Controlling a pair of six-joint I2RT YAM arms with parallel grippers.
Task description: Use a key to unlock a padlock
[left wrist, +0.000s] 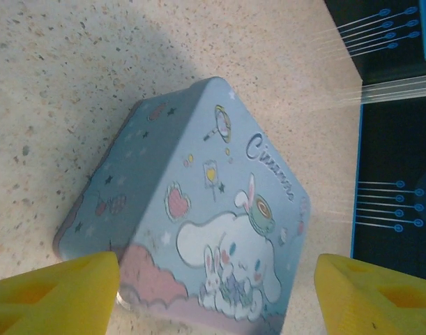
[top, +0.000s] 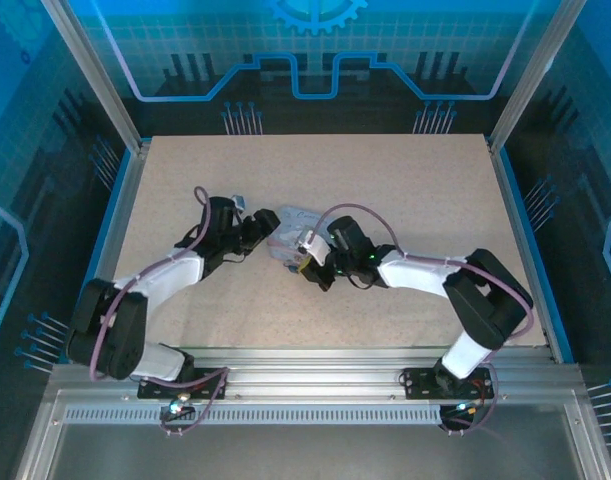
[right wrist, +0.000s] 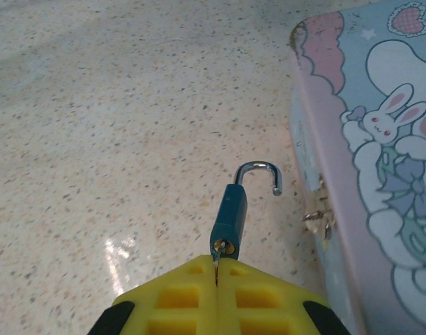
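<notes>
The padlock (right wrist: 230,213), a small dark blue body, hangs just above the table with its silver shackle (right wrist: 261,169) swung open and free. The thin silvery key (right wrist: 217,255) sits in its keyhole. My right gripper (right wrist: 217,269) is shut on the key, beside the front wall of the pale blue cartoon tin (right wrist: 380,160). The tin's small metal latch (right wrist: 317,218) is a short way right of the shackle and has nothing hooked through it. My left gripper (left wrist: 216,279) stands open, with its yellow fingers (left wrist: 66,289) up in the air, left of the tin (left wrist: 213,202). The right finger is clear of the tin.
The tin (top: 288,240) lies mid-table between my left gripper (top: 260,232) and my right gripper (top: 307,268). The speckled tabletop (top: 385,180) has metal rails at its sides and blue panels behind it.
</notes>
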